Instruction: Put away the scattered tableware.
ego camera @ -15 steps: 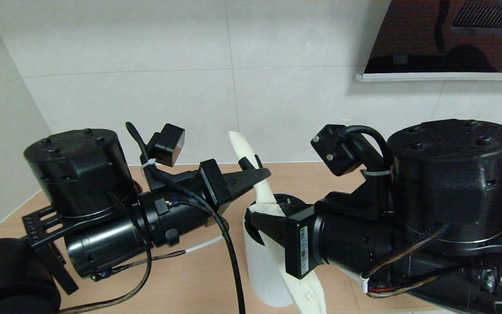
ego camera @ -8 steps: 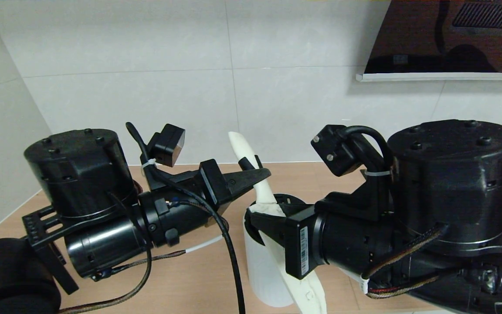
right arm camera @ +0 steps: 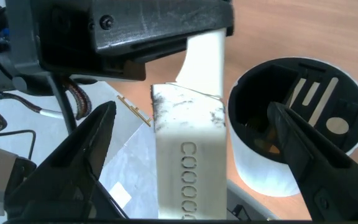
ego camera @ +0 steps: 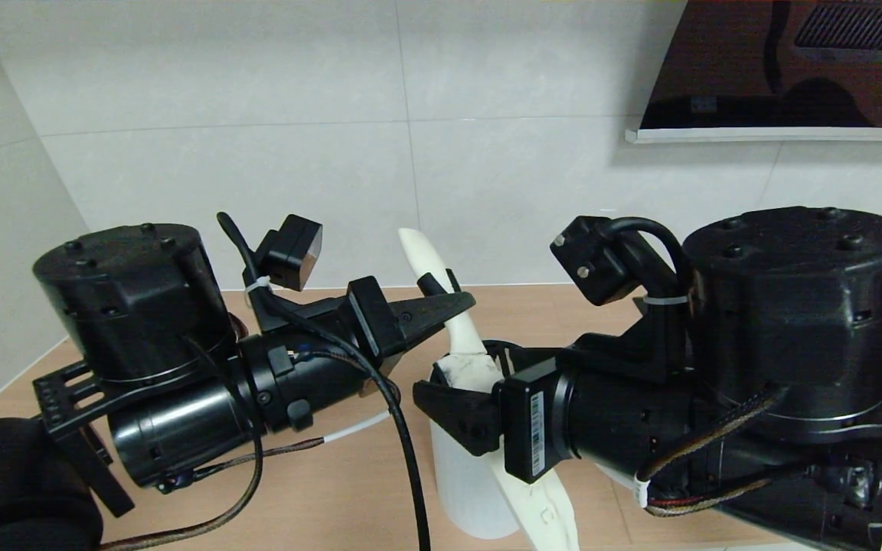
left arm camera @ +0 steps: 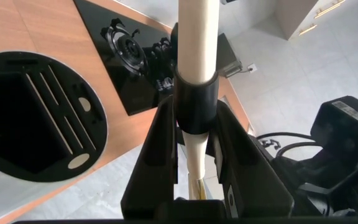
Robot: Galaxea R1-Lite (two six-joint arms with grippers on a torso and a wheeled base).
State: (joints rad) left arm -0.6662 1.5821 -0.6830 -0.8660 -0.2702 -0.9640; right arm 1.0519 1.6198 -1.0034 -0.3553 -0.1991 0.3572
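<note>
A cream utensil (ego camera: 426, 260) with a slotted blade stands tilted over a white cylindrical holder (ego camera: 464, 490) on the wooden counter. My left gripper (ego camera: 452, 302) is shut on its handle, just below a black ring (left arm camera: 196, 99) on the utensil (left arm camera: 197, 37). My right gripper (ego camera: 465, 383) is open. In the right wrist view its fingers (right arm camera: 73, 168) are spread wide on either side of the utensil's blade (right arm camera: 188, 143), without touching it. The holder (right arm camera: 263, 171) has a black slotted insert (left arm camera: 17, 124) and sits just beside and below the blade.
The wooden counter (ego camera: 334, 490) meets a white tiled wall at the back and left. A black gas cooktop (left arm camera: 129, 56) lies beyond the holder. A dark range hood (ego camera: 785, 69) hangs at the upper right.
My right gripper has opened wider, and its near finger now juts out farther. The left arm and the utensil have edged slightly up and left.
</note>
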